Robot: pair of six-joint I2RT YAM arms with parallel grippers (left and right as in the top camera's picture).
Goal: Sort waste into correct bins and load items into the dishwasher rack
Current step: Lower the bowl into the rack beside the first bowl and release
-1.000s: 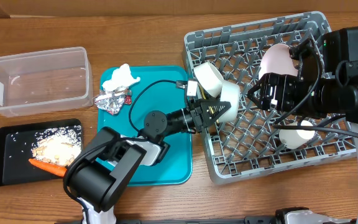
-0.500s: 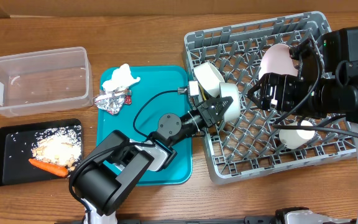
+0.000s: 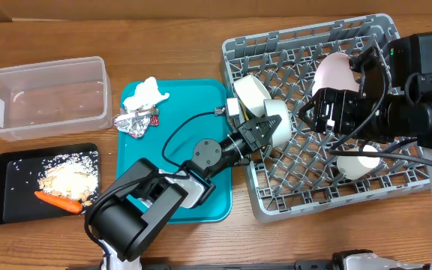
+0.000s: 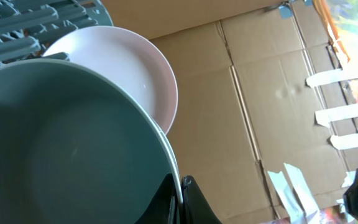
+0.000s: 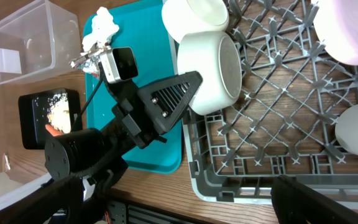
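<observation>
Jaws of the left gripper [image 3: 263, 131] are clamped on the rim of a pale bowl [image 3: 280, 124], which stands on edge just inside the left wall of the grey dishwasher rack [image 3: 298, 204], just beside a second bowl [image 3: 251, 94]. The right gripper [image 3: 315, 112] hangs over the rack beside the tilted pink plate [image 3: 332, 71]; its jaws stand wide open. Napkin [image 3: 147, 94] and foil wrapper [image 3: 135, 120] lie on the teal tray [image 3: 208, 202].
</observation>
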